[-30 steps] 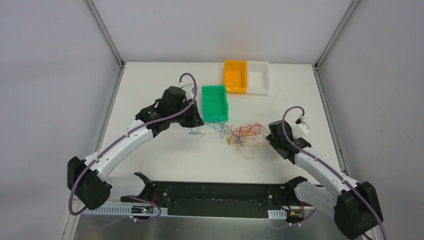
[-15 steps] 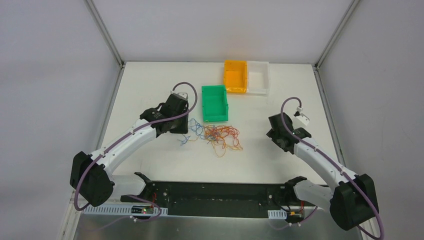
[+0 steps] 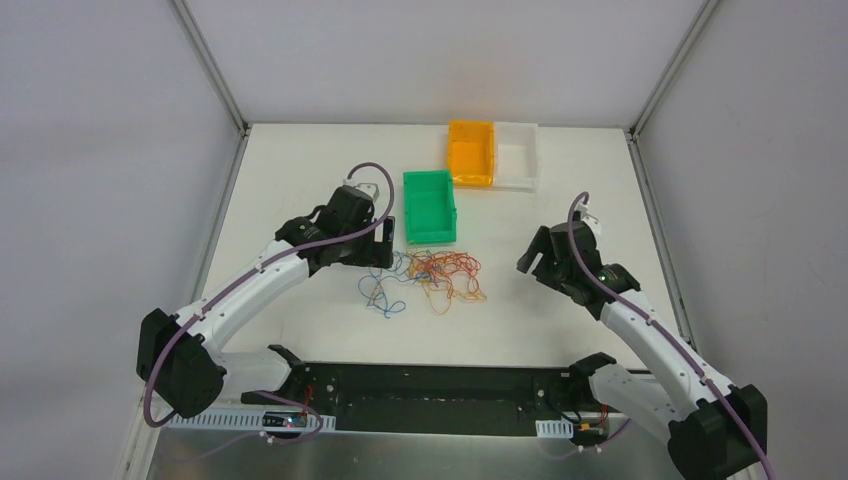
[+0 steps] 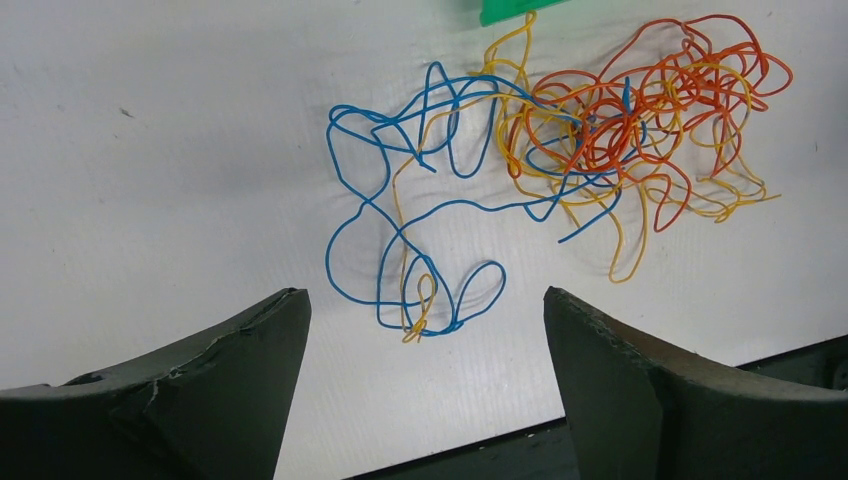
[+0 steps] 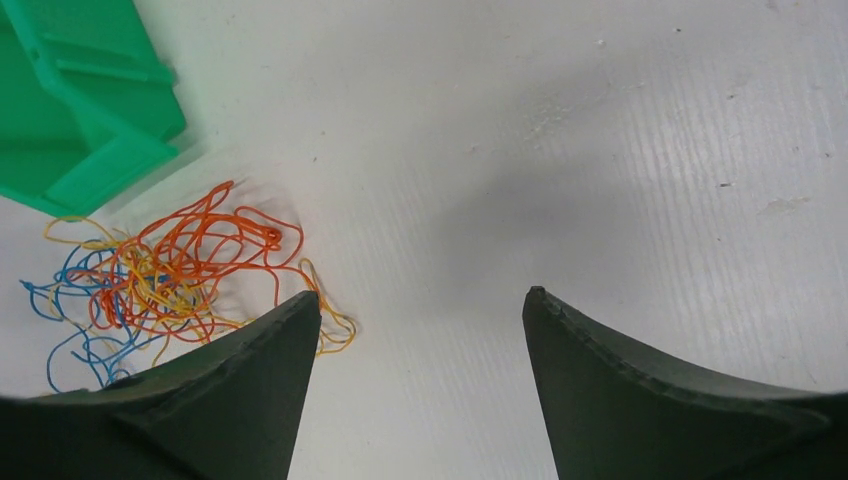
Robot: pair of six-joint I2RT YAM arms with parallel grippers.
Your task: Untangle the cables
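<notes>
The cables (image 3: 441,275) lie in a loose tangle of orange, yellow and blue strands on the white table, just in front of the green bin (image 3: 429,205). A few blue loops (image 3: 384,297) trail out to the tangle's left. My left gripper (image 3: 386,243) hovers at that left edge, open and holding nothing. In the left wrist view the blue and yellow loops lie just beyond the left gripper (image 4: 422,292), and the dense orange cables (image 4: 612,125) sit further right. My right gripper (image 3: 528,263) is open over bare table, with the cables (image 5: 170,270) off to its left.
An orange bin (image 3: 471,152) and a white bin (image 3: 517,155) stand side by side at the back of the table. The corner of the green bin (image 5: 80,100) shows at the upper left of the right wrist view. The black base rail (image 3: 430,395) runs along the near edge.
The cables were stretched between both grippers and have sprung back into a heap on the left. My left gripper has opened and dropped the blue strands. The right gripper has opened wider and drawn away.
</notes>
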